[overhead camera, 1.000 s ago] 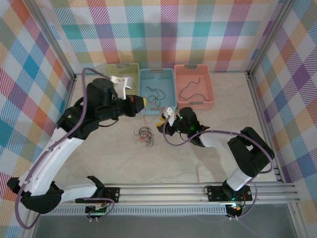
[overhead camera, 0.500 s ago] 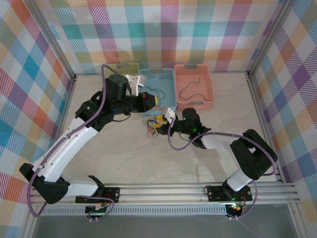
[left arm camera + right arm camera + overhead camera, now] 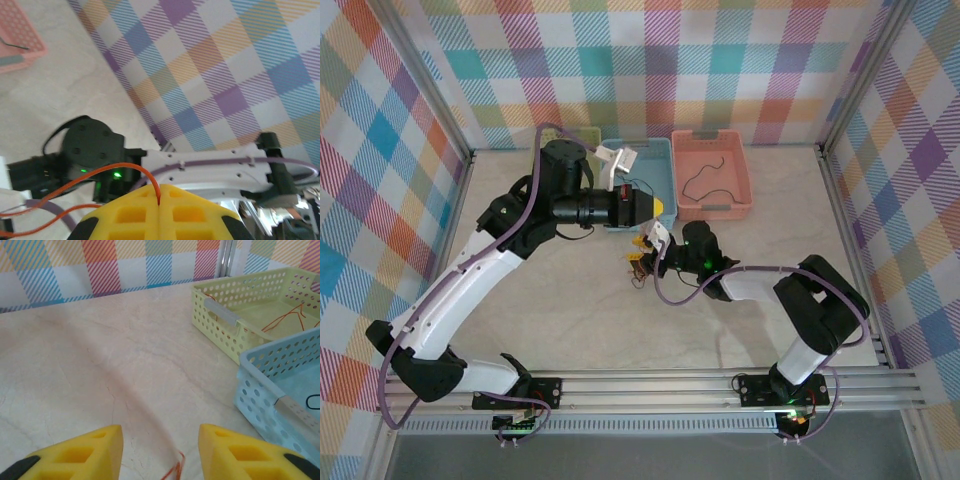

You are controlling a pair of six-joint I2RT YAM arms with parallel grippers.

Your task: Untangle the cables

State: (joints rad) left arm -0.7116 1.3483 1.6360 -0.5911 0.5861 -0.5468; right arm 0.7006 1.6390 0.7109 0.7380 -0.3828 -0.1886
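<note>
My left gripper (image 3: 661,208) hangs by the blue basket's front right corner, shut on a red-orange cable (image 3: 122,164) pinched between its yellow pads (image 3: 135,212). That cable curves off to the left in the left wrist view. A small tangle of red-orange and dark cables (image 3: 638,270) sits on the table just below. My right gripper (image 3: 642,247) stands open right beside the tangle, nothing between its pads (image 3: 95,450). A bit of red-orange cable (image 3: 176,467) lies on the table between them.
Three baskets line the back: a yellow-green basket (image 3: 220,315) holding red-orange cables (image 3: 285,317), a blue basket (image 3: 265,385) with a black cable (image 3: 312,401), and a pink basket (image 3: 735,175) with a black cable (image 3: 705,175). Checked walls enclose the table.
My left gripper has swung right from the blue basket's left side to its right corner. The tangle has shifted right. My right gripper has barely moved.
</note>
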